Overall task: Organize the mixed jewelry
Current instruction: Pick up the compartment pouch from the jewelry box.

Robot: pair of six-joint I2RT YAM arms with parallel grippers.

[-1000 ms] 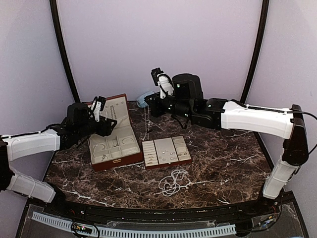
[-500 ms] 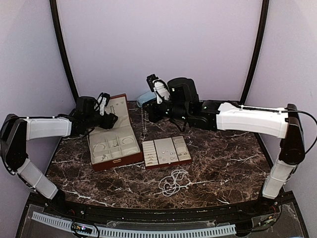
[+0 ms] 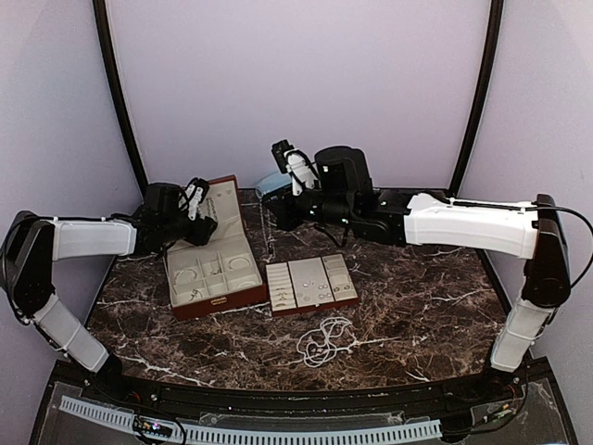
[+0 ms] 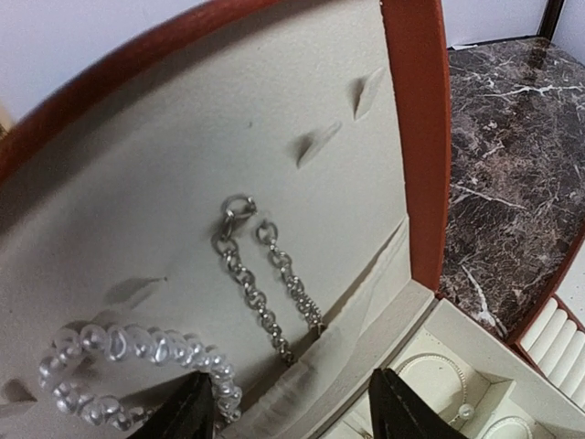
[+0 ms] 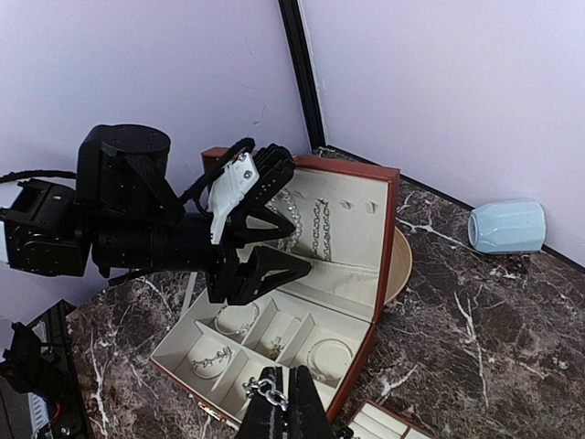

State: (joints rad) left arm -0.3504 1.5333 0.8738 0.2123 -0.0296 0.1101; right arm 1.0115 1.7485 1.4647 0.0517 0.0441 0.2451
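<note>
The reddish-brown case [image 3: 211,303] stands open, its cream lid [image 4: 183,137] upright. On the lid hang a silver chain [image 4: 245,274] and a pearl strand [image 4: 137,352]. My left gripper [image 4: 294,416] is open just in front of the lid's lower edge, with nothing between its fingers; it also shows in the right wrist view [image 5: 297,240]. My right gripper [image 5: 284,407] is shut on a silver chain [image 5: 266,390] just right of the case; the chain [image 3: 268,232] dangles beside the lid. Bangles [image 5: 329,352] lie in the compartments. Another pearl strand [image 3: 323,339] lies loose on the table.
A cream ring tray [image 3: 311,283] with small pieces sits right of the case. A pale blue cup [image 5: 507,226] lies on its side near the back wall. A tan round dish [image 5: 402,265] stands behind the lid. Dark marble table [image 3: 417,297] lies to the right.
My left gripper has moved lower at the case lid, its jaws narrowing a little. My right gripper has shifted slightly left with the chain hanging from it.
</note>
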